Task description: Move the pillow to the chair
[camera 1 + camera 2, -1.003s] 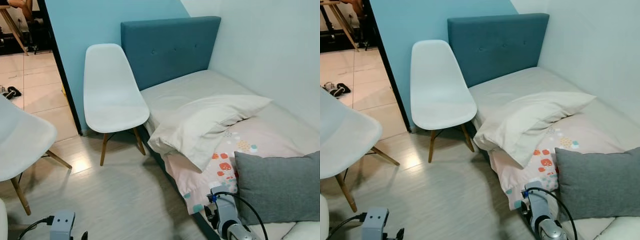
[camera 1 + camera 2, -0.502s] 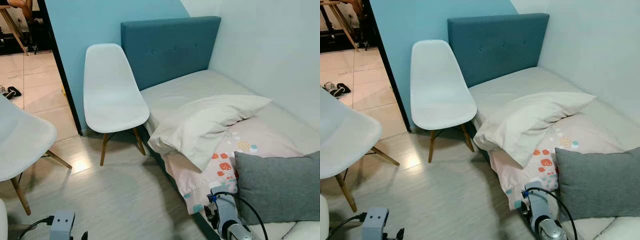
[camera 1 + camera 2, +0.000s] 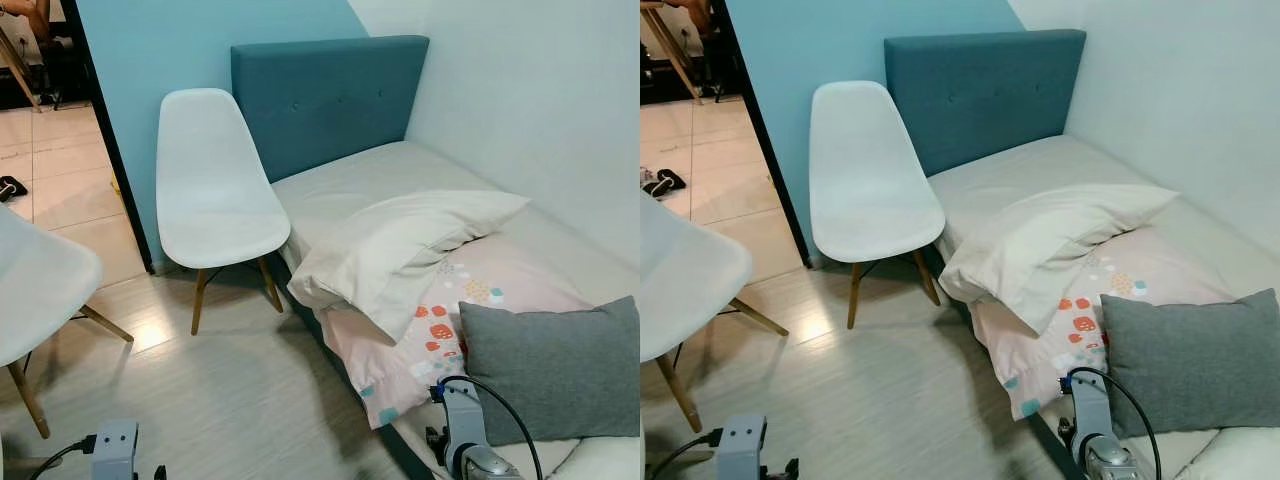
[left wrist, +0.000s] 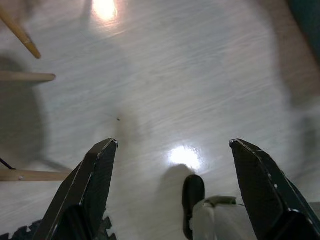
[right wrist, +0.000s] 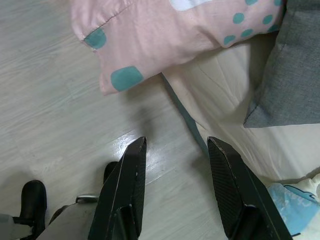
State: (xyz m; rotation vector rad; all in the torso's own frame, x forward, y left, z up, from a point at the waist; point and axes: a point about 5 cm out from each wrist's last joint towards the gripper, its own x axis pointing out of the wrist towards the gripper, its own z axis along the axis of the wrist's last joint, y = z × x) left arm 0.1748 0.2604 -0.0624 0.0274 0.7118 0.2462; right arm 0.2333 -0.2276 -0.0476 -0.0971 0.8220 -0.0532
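Since the earlier frame your whole view has slid a little: the camera has turned, and nothing on the bed has moved. You are looking at the cream rectangular pillow (image 3: 400, 248), which is lying on the bed's beige mattress (image 3: 350, 185), overlapping the pink pillow with coloured spots (image 3: 430, 330) and hanging slightly past the bed's near edge. Just beside the bed, the white moulded plastic chair with wooden legs (image 3: 215, 195) is standing against the light blue wall (image 3: 160, 50), its seat bare and apart from the pillow. Behind the pillow, the teal padded headboard (image 3: 320, 95) is rising. A grey fabric cushion (image 3: 555, 365) is lying nearer you on the bed. Your right gripper (image 5: 175, 150) is hanging low over the pale wood floor (image 3: 230, 400) at the bed's edge, fingers apart and holding nothing. Your left gripper (image 4: 172, 147) is hanging over the floor, fingers spread wide.
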